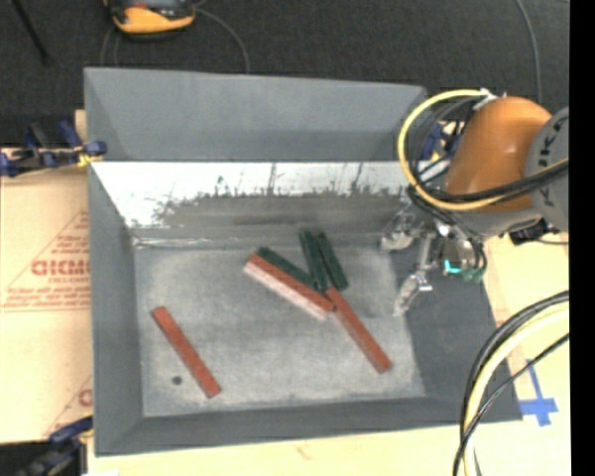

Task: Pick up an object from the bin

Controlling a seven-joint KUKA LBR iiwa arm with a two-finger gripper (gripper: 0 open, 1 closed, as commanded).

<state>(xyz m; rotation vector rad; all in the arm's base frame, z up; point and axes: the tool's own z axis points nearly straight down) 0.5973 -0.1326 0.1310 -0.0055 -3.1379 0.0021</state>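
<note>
My gripper [404,264] hangs at the right side of the bin, close to the right wall. Its two metal fingers stand apart, open, with nothing between them. Just left and below it lies a red-brown stick [358,330], slanting toward the front right. That stick runs on from a pale pink stick [288,285]. Two dark green sticks [323,259] lie side by side near the back wall, left of the gripper, and a third green stick [284,267] lies along the pink one.
A lone red-brown stick [184,351] lies at the front left of the bin floor. The orange-covered wrist with its cable loops sits above the bin's right rim.
</note>
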